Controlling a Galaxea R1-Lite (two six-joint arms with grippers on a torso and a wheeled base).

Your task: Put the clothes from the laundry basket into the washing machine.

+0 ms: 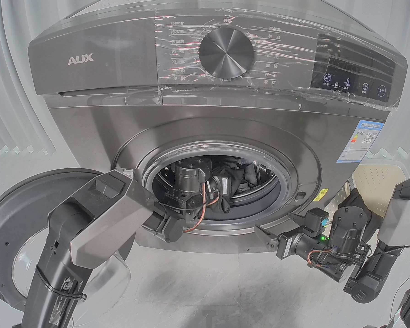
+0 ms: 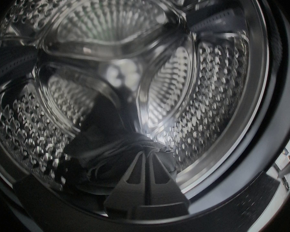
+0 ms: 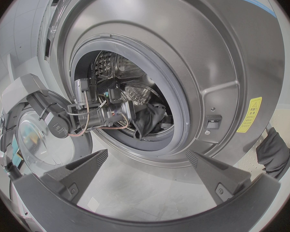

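Note:
The grey washing machine [image 1: 214, 128] stands with its round opening [image 3: 170, 91] uncovered. My left arm is inside the drum [image 2: 216, 81]. There my left gripper [image 2: 146, 155] is shut on a dark garment [image 2: 112, 165], which bunches around its fingertips low in the drum. From outside, the same dark garment [image 3: 149, 118] hangs just behind the door seal. My right gripper [image 3: 145, 152] is open and holds nothing, low in front of the machine, below and right of the opening. The cream laundry basket [image 1: 382, 178] stands right of the machine, with another dark cloth [image 3: 274, 152] draped over its rim.
The machine's round door [image 1: 13, 233] is swung fully open to the left, close to my left arm's elbow. Pale floor [image 1: 214, 283] lies in front of the machine. White curtains hang behind on both sides.

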